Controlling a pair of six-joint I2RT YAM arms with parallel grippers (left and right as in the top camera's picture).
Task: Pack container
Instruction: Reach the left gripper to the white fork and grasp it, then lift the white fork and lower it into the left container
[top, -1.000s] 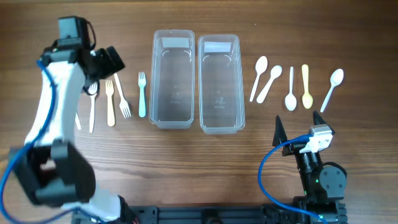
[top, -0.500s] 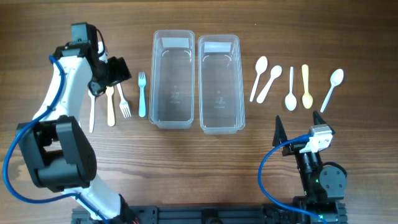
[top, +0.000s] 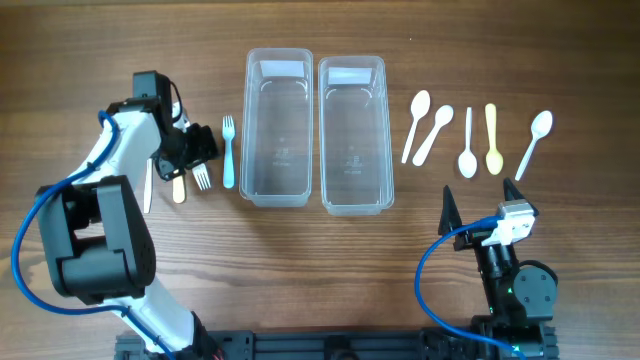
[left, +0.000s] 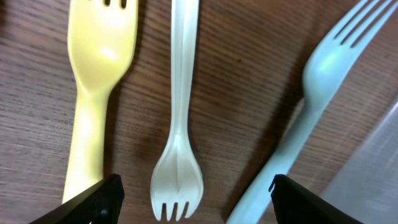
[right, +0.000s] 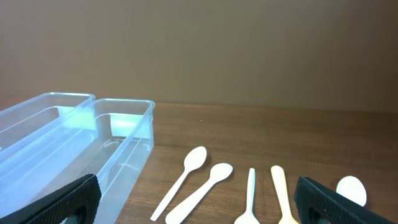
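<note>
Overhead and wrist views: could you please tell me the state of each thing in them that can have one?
left container: open-topped, empty.
right container: open-topped, empty.
left gripper: open, over the white fork.
right gripper: open, holding nothing.
white fork: flat on the table, not gripped.
yellow fork: flat on the table.
blue fork: flat on the table.
spoons: five, flat on the table, unpacked.

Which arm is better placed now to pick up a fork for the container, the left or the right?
Left, probably. The left gripper hangs open over the white fork, with a finger on each side. The right gripper, open too, sits far off, nearer the spoons.
</note>
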